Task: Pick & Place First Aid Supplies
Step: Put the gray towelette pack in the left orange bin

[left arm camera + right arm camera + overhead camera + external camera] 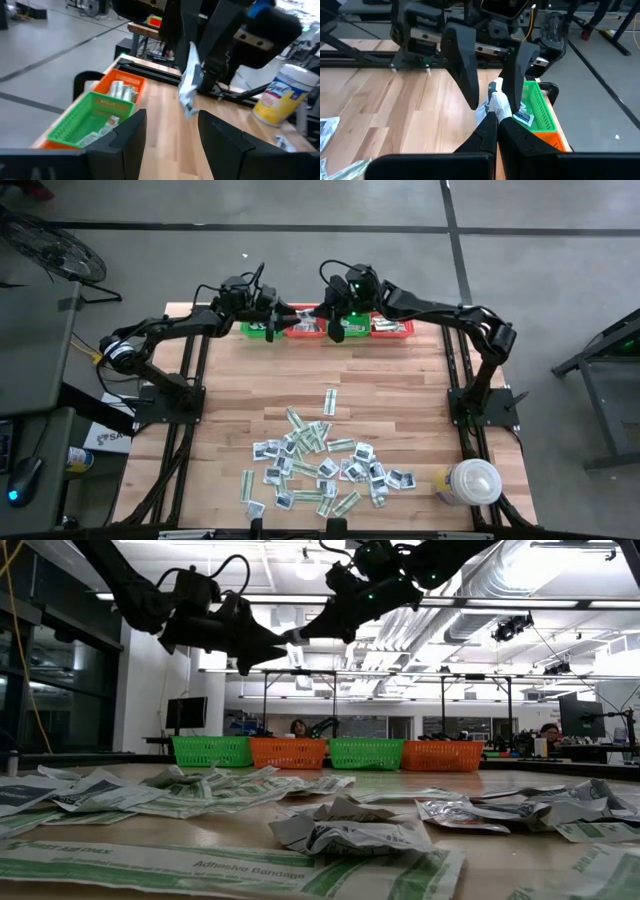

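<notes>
Packet (499, 104) — white, crumpled — pinched upright.

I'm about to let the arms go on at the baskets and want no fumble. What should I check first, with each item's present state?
1. Right gripper shut on a white packet: ok.
2. Left gripper open and empty: ok.
3. Packet hangs between the left gripper's fingers: not ok; the left wrist view shows it ahead of them.
4. Both grippers over the row of baskets at the table's far edge: ok.
5. Green basket below has room: ok, few packets inside.
6. Packets left in the pile: not ok, many remain.
</notes>
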`<state>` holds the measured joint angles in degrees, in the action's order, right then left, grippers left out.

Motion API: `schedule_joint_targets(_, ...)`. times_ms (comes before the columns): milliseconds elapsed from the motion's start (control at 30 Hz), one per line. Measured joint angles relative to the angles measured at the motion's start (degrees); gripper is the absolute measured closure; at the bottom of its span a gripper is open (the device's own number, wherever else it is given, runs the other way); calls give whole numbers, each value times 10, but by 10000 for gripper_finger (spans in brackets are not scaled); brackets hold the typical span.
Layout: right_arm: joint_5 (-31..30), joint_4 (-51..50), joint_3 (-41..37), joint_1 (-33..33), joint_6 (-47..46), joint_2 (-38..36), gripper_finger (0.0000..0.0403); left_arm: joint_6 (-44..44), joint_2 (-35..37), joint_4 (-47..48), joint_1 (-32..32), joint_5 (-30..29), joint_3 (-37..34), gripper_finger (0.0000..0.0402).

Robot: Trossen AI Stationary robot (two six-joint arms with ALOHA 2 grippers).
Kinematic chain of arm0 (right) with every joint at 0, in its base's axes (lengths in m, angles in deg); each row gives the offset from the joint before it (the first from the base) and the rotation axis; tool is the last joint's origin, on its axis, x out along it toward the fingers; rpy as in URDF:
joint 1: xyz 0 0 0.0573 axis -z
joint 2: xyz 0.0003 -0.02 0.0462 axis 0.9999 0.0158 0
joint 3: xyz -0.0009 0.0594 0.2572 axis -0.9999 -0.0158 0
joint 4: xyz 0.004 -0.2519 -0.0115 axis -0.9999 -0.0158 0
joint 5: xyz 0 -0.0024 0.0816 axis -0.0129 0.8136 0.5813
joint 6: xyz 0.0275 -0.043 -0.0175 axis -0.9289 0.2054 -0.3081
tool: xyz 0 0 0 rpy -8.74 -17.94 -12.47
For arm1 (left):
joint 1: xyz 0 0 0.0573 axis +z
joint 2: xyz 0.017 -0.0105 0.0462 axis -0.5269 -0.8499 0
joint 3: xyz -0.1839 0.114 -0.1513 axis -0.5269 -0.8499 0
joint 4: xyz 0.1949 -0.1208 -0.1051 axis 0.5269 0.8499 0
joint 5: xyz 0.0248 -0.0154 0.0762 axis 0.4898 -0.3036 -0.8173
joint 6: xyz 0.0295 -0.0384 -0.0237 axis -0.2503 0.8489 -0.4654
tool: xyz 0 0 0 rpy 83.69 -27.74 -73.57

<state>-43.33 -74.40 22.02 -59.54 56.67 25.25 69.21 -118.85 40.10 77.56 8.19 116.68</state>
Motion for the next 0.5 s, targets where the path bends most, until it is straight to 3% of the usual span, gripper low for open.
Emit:
schedule_joint_targets(267, 0, 4, 0, 0, 9, 0, 403, 32, 0, -7, -5, 19, 0, 225)
schedule_joint_targets(500, 15, -6, 0, -1, 7, 2, 403, 80, 0, -69, -5, 21, 0, 225)
